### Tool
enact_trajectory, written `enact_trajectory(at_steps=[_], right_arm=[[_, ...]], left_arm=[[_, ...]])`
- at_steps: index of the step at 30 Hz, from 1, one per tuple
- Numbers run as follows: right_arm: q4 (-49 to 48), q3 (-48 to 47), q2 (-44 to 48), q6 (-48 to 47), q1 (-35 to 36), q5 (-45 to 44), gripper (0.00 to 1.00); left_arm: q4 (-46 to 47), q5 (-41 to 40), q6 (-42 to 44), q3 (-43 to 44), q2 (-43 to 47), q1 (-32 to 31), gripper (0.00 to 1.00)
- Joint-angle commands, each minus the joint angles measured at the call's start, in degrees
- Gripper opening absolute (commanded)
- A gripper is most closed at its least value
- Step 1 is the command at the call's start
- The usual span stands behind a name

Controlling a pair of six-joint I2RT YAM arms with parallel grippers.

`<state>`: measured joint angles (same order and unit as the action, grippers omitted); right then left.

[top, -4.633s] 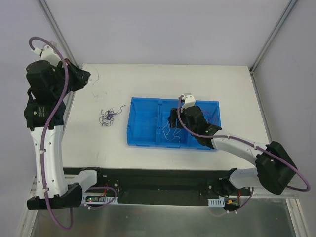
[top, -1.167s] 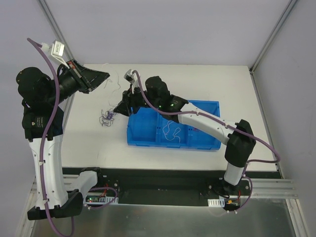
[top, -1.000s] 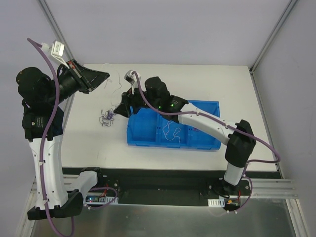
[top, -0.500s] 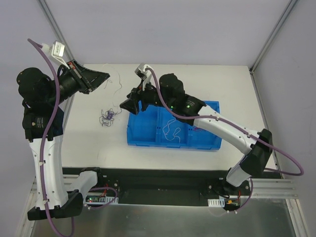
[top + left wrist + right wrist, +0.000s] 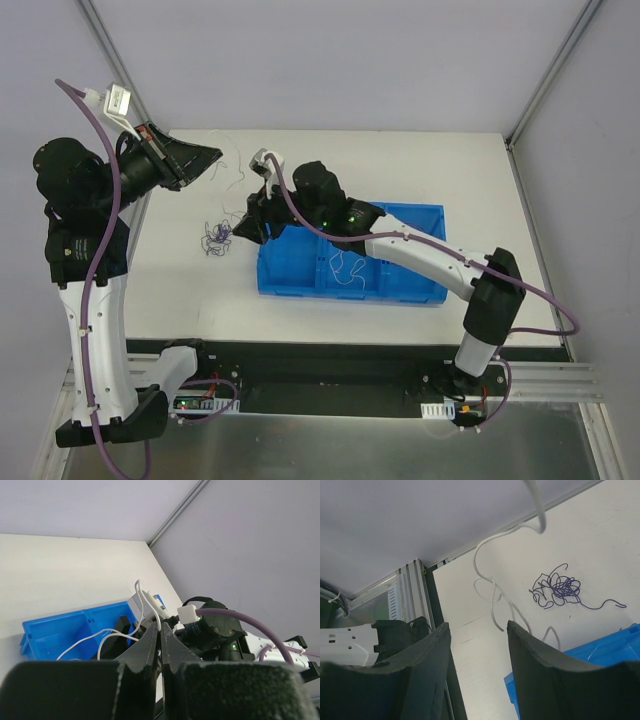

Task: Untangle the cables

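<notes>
My left gripper (image 5: 214, 156) is raised over the table's far left and shut on a thin white cable (image 5: 238, 166), which curls down from its tip (image 5: 160, 630). In the right wrist view this white cable (image 5: 492, 597) dangles just ahead of my right gripper (image 5: 477, 625), whose jaws stand open with nothing clamped. The right gripper (image 5: 241, 228) hovers by the blue bin's left end, close to a dark purple clump of cable (image 5: 217, 236) lying on the table (image 5: 557, 589). Another white cable (image 5: 345, 268) lies curled in the bin's middle compartment.
The blue bin (image 5: 410, 288) with its dividers lies mid-table, and my right arm reaches across it. Its blue wall shows in the left wrist view (image 5: 60, 630) and the right wrist view (image 5: 620, 645). The table's left edge and a metal rail (image 5: 395, 597) lie beyond the right gripper.
My right gripper has swung left and higher, from over the bin's corner toward the purple clump, and its jaws have narrowed somewhat. The left arm still holds the white cable in place.
</notes>
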<state>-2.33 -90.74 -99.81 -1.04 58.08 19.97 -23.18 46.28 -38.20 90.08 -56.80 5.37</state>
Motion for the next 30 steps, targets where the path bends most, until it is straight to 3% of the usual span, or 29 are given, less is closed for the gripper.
enact_trajectory(at_steps=[1, 21, 24, 30], right_arm=[[-2.24, -3.83, -0.64, -0.02, 0.19, 0.77, 0.51], [-3.65, -0.49, 2.60, -1.07, 0.45, -3.35, 0.33], [-4.00, -0.05, 3.13, -1.42, 0.45, -3.27, 0.27], [-4.00, 0.39, 3.30, -1.69, 0.54, -4.49, 0.03]], left_arm=[[2.26, 0.74, -0.74, 1.32, 0.98, 0.52, 0.00], [2.61, 0.83, -1.44, -0.08, 0.98, 0.52, 0.00], [2.61, 0.83, -1.79, -0.26, 0.98, 0.52, 0.00], [2.61, 0.22, -1.71, -0.43, 1.77, 0.52, 0.00]])
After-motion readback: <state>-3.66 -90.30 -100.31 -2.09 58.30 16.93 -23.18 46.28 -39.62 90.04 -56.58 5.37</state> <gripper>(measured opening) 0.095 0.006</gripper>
